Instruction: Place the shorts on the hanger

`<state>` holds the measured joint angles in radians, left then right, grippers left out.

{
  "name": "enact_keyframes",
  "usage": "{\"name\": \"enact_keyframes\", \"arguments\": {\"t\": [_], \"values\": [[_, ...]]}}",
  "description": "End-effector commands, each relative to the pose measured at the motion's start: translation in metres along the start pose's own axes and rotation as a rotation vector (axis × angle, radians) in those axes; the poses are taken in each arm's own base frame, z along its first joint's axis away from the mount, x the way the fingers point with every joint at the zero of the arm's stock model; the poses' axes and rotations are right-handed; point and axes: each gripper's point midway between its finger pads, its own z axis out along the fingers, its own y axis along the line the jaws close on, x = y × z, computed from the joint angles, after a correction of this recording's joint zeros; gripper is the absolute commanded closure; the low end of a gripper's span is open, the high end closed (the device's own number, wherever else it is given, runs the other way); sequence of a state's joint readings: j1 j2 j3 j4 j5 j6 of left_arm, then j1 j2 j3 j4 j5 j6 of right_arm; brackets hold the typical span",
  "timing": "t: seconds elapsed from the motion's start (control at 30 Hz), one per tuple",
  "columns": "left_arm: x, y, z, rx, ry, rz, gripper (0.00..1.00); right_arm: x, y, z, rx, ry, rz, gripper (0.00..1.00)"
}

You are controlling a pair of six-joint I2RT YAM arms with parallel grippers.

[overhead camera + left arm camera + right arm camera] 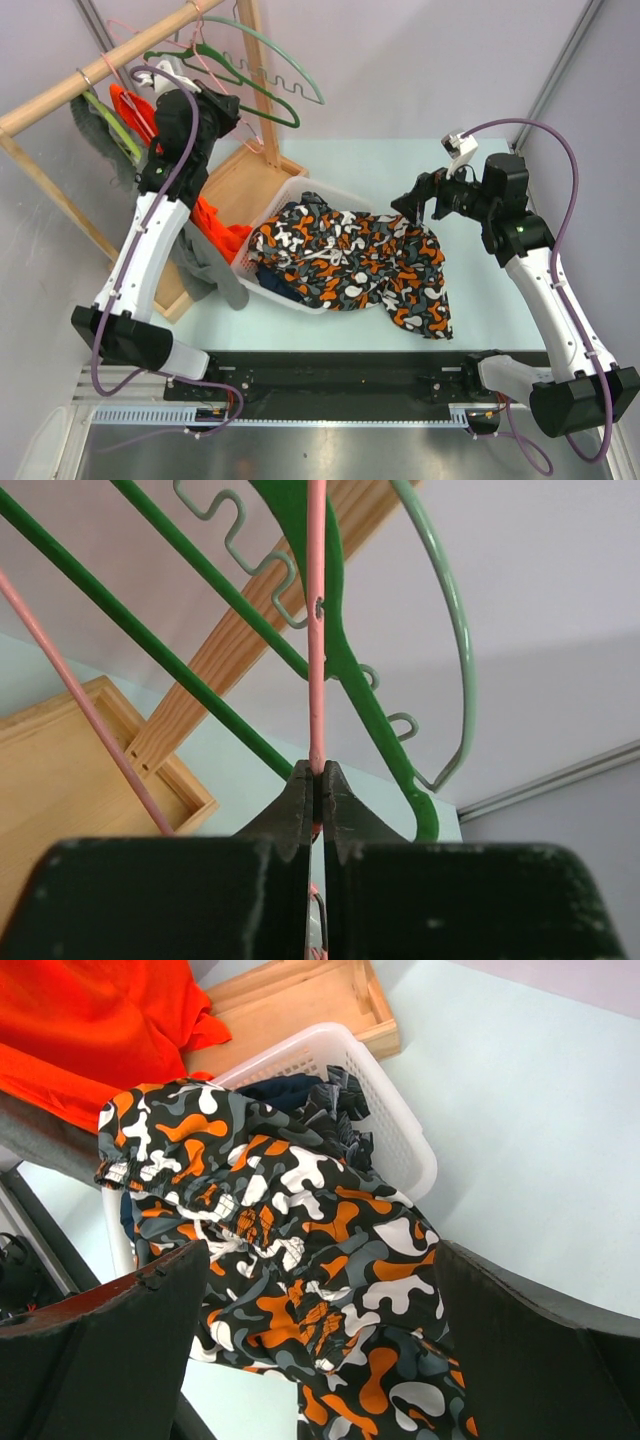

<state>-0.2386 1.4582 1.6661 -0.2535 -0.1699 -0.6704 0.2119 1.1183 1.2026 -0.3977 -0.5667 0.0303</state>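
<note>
On the table (400,160), shorts (350,255) spill from the white basket (335,192).
Left wrist: left gripper (318,777) clamped on the pink hanger (316,630) wire. Right wrist: right gripper (320,1260) spread wide above the shorts.

Tally by kind
One pink hanger (317,630), one dark green hanger (345,670), one pale green hanger (462,630); one pair of shorts (350,255); one basket (390,1110); one orange garment (90,1020).
</note>
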Motion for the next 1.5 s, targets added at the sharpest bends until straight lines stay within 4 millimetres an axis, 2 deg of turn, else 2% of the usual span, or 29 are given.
{"name": "enact_keyframes", "arguments": {"t": [0.0, 0.1, 0.2, 0.3, 0.4, 0.47, 0.5, 0.53, 0.67, 0.7, 0.73, 0.77, 0.8, 0.87, 0.9, 1.0, 1.03, 1.1, 1.23, 1.27, 1.3, 1.37, 1.4, 1.43, 1.47], "values": [[-0.051, -0.026, -0.036, 0.062, -0.11, -0.024, 1.0, -0.019, 0.006, -0.005, -0.023, -0.062, -0.04, 0.0], [-0.05, -0.026, -0.046, 0.063, -0.096, -0.047, 1.0, -0.022, 0.007, -0.005, -0.028, -0.07, -0.042, 0.0], [-0.033, -0.023, -0.055, 0.07, -0.037, -0.089, 1.0, -0.026, 0.01, -0.003, -0.041, -0.078, -0.039, 0.0], [-0.005, -0.02, -0.061, 0.076, 0.049, -0.113, 1.0, -0.032, 0.015, -0.002, -0.075, -0.099, -0.038, 0.0], [0.029, -0.023, -0.077, 0.091, 0.121, -0.126, 1.0, -0.048, 0.026, 0.0, -0.119, -0.152, -0.051, 0.0], [0.038, -0.022, -0.084, 0.079, 0.126, -0.117, 1.0, -0.051, 0.039, 0.006, -0.159, -0.159, -0.055, 0.0], [0.049, -0.018, -0.086, 0.07, 0.144, -0.113, 1.0, -0.056, 0.044, 0.009, -0.174, -0.172, -0.068, 0.0], [0.053, -0.025, -0.094, 0.092, 0.149, -0.113, 1.0, -0.061, 0.05, 0.011, -0.186, -0.183, -0.078, 0.0], [0.073, -0.027, -0.104, 0.096, 0.189, -0.115, 0.99, -0.064, 0.094, 0.04, -0.285, -0.185, -0.109, 0.0], [0.084, -0.03, -0.107, 0.1, 0.214, -0.107, 0.99, -0.068, 0.105, 0.045, -0.315, -0.204, -0.11, 0.0], [0.088, -0.032, -0.11, 0.106, 0.221, -0.11, 0.98, -0.07, 0.11, 0.051, -0.326, -0.209, -0.095, 0.0], [0.093, -0.034, -0.111, 0.11, 0.232, -0.116, 0.98, -0.07, 0.126, 0.055, -0.364, -0.206, -0.057, 0.0], [0.103, -0.038, -0.114, 0.122, 0.252, -0.114, 0.97, -0.064, 0.13, 0.068, -0.379, -0.183, -0.035, 0.0], [0.108, -0.045, -0.116, 0.141, 0.259, -0.114, 0.96, -0.073, 0.144, 0.076, -0.402, -0.211, -0.03, 0.0], [0.11, -0.051, -0.118, 0.156, 0.264, -0.11, 0.96, -0.064, 0.152, 0.089, -0.419, -0.184, -0.012, 0.0], [0.111, -0.058, -0.119, 0.174, 0.26, -0.101, 0.97, -0.062, 0.169, 0.1, -0.453, -0.17, 0.038, 0.0], [0.111, -0.059, -0.118, 0.173, 0.261, -0.1, 0.97, -0.057, 0.169, 0.11, -0.446, -0.159, 0.054, 0.0], [0.112, -0.062, -0.119, 0.183, 0.264, -0.1, 0.96, -0.055, 0.178, 0.115, -0.466, -0.161, 0.058, 0.01], [0.11, -0.062, -0.12, 0.186, 0.253, -0.088, 0.96, -0.039, 0.193, 0.126, -0.495, -0.123, 0.06, 0.05], [0.111, -0.062, -0.12, 0.188, 0.257, -0.087, 0.96, -0.035, 0.195, 0.13, -0.49, -0.114, 0.056, 0.08], [0.113, -0.061, -0.12, 0.186, 0.263, -0.086, 0.96, -0.031, 0.196, 0.133, -0.484, -0.108, 0.053, 0.23], [0.116, -0.063, -0.124, 0.2, 0.278, -0.085, 0.91, -0.03, 0.198, 0.138, -0.471, -0.107, 0.052, 0.44], [0.12, -0.061, -0.124, 0.199, 0.291, -0.082, 0.87, -0.03, 0.197, 0.137, -0.466, -0.106, 0.049, 0.71], [0.119, -0.063, -0.127, 0.215, 0.292, -0.083, 0.82, -0.031, 0.193, 0.138, -0.448, -0.108, 0.045, 0.85], [0.124, -0.062, -0.13, 0.234, 0.311, -0.055, 0.64, -0.032, 0.19, 0.135, -0.435, -0.109, 0.03, 1.0]]}}
